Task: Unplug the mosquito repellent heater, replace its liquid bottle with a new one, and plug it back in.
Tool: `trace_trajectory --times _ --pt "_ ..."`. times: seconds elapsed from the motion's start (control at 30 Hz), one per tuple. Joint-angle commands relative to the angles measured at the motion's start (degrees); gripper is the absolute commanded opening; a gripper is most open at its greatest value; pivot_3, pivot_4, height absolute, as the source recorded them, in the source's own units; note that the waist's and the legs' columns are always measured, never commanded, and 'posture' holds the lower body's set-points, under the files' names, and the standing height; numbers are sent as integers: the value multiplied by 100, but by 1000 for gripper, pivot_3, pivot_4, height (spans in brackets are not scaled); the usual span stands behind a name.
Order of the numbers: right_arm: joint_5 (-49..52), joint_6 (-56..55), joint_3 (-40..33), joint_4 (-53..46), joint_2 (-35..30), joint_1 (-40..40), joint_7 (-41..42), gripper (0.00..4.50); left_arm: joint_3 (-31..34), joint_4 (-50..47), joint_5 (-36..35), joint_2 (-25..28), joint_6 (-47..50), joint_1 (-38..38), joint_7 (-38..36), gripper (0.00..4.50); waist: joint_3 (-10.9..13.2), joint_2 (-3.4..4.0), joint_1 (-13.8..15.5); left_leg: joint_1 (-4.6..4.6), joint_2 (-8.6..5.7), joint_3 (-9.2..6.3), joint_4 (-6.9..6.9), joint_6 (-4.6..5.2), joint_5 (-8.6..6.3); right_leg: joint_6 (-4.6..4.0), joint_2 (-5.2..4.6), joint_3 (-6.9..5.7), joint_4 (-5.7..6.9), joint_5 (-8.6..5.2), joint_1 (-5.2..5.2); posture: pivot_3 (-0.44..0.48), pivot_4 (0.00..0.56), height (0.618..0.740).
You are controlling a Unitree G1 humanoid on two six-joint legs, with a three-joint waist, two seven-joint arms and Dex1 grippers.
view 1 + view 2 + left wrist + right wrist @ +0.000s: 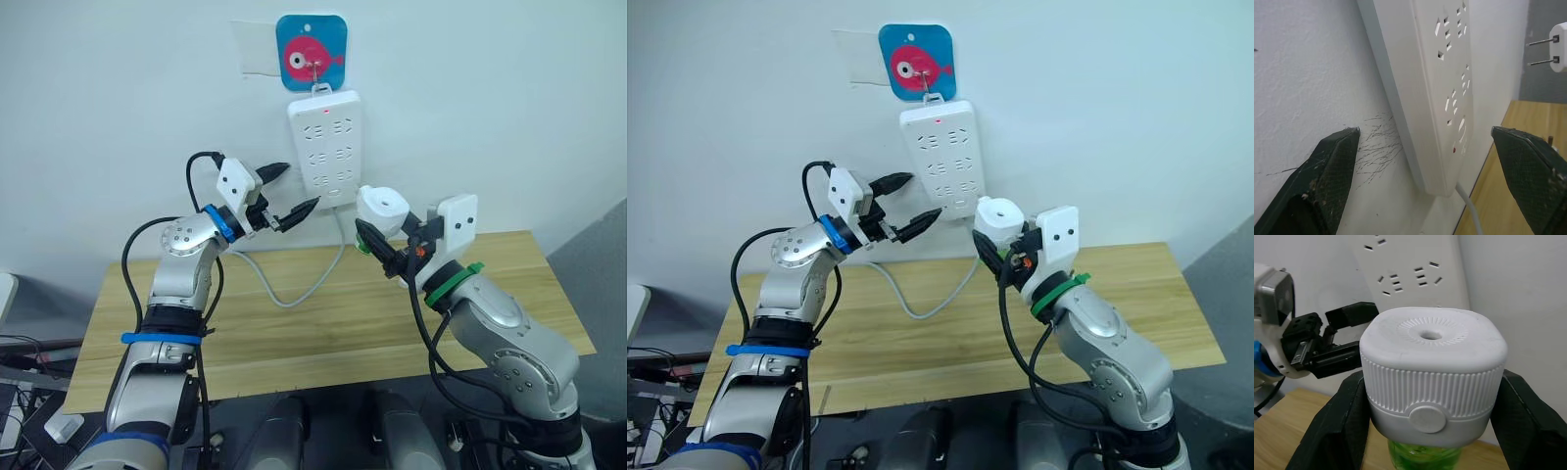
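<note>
So the right pincer (380,245) is pinching the mosquito repellent heater (382,209) and holding it up in the air, well above the desk (323,313) and just off the lower right corner of the power strip (325,145). The heater isn't plugged into anything. In the left wrist view you can see its two metal prongs (1542,52) sticking out bare, pointing toward the strip but apart from it. From the right wrist view the heater sits upright between the two black fingers (1337,426), one pressed on each side, round vent hole facing up, ribbed white collar with a round button on the front, and a green liquid bottle (1422,456) showing underneath it, attached to its underside.

The left pincer (292,191) is up by the wall on the other side of the power strip, spread wide and not holding anything. Its fingers straddle the lower left edge of the strip, one tip near the wall and the other out in front of the strip's face. I can't tell if either is actually touching.

The strip hangs on the wall from a hook on a blue plate with a pink fish (312,54). Its little red light is on near the top, and its white cable (294,284) loops down onto the desk.
</note>
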Motion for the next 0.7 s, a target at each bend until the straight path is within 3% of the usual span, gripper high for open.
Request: trace_trajectory --times 0.03,0.27,0.5,0.6,0.7 --pt "-116 -152 -20 -71 49 -105 187 3006 -32 -11 -267 -117 141 -368 -325 4500 0 0 16 0 -3 -2 0 1 0 2 -2 0 0 -1 0 -136 233 740" --pt "-281 -180 -56 0 127 -96 384 3006 -76 -13 -485 -143 515 -467 -920 4500 0 0 -143 3 4 3 -7 4 -2 5 -3 15 0 -3 -10 -138 235 740" --pt "-336 -24 -161 -18 200 -287 360 3006 -99 392 -380 -273 376 -728 -1067 4500 0 0 -265 9 17 11 -19 6 -3 1 7 23 -1 -7 -17 -142 238 740" --pt "-408 -36 -209 34 139 -364 403 3006 -54 444 -439 -246 439 -776 -1161 3891 0 0 -265 8 16 10 -19 7 -4 1 7 22 -3 -7 -17 -142 238 740" --pt "-454 -15 -227 27 100 -412 439 3006 -10 469 -472 -201 513 -784 -1215 2884 0 0 -265 9 15 10 -19 8 -5 1 6 24 -4 -7 -17 -142 238 740"
